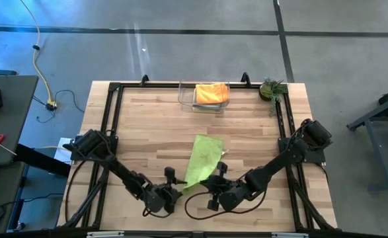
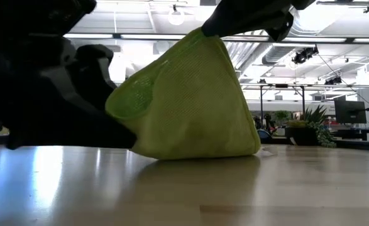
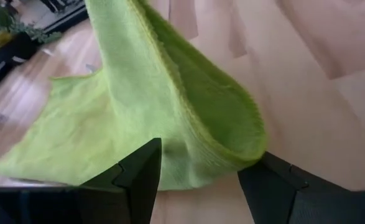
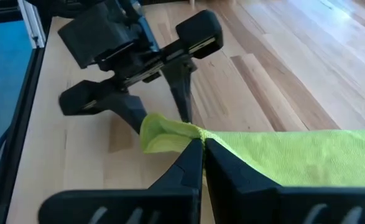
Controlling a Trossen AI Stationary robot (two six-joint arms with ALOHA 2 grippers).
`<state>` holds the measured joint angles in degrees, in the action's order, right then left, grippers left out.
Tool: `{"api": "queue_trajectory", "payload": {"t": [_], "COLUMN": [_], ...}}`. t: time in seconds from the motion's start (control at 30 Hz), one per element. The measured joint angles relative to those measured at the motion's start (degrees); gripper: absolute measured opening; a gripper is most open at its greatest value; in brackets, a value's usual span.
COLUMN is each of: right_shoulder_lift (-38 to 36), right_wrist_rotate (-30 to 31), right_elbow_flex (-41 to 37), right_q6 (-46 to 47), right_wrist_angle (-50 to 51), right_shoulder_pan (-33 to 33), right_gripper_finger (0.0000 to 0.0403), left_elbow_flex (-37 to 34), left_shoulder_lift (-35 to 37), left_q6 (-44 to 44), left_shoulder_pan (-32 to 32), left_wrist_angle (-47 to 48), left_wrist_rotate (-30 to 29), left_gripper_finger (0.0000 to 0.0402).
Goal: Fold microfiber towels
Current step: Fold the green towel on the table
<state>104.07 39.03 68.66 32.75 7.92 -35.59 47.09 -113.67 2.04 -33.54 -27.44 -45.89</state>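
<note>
Orange towel [image 1: 211,92] lies in the clear bin [image 1: 186,99] beyond the lime towel [image 1: 203,158]; right end effector [image 4: 202,144] pinches the lime towel's corner closed; left end effector [image 3: 198,168] stands open around its fold.

A clear plastic bin [image 1: 187,99] sits at the far edge of the wooden table [image 1: 147,132], with a small potted plant [image 1: 271,88] at the far right corner. A yellow cable [image 1: 40,59] trails across the grey floor [image 1: 180,53].
</note>
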Motion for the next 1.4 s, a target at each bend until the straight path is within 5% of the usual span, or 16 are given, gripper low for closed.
{"api": "queue_trajectory", "payload": {"t": [0.27, 0.6, 0.93, 1.1, 1.4], "right_shoulder_lift": [0.0, 0.0, 0.0, 0.0, 0.0], "right_wrist_rotate": [0.0, 0.0, 0.0, 0.0, 0.3], "right_elbow_flex": [0.0, 0.0, 0.0, 0.0, 0.0], "right_q6": [0.0, 0.3, 0.3, 0.3, 0.3], "right_wrist_angle": [0.0, 0.7, 0.7, 0.7, 0.7], "right_shoulder_pan": [0.0, 0.0, 0.0, 0.0, 0.0], "right_gripper_finger": [0.0000, 0.0000, 0.0000, 0.0000, 0.0000], "left_elbow_flex": [0.0, 0.0, 0.0, 0.0, 0.3], "left_shoulder_lift": [0.0, 0.1, 0.3, 0.3, 0.3], "left_q6": [3.3, 5.2, 5.3, 7.3, 14.7], "left_shoulder_pan": [-3.0, -7.2, -5.8, -5.9, -5.5], "left_wrist_angle": [0.4, 0.6, 2.0, 5.5, 6.3], "left_wrist_rotate": [-7.0, -12.9, -9.6, -3.8, -4.0], "left_gripper_finger": [0.0184, 0.0111, 0.0033, 0.0069, 0.0188]}}
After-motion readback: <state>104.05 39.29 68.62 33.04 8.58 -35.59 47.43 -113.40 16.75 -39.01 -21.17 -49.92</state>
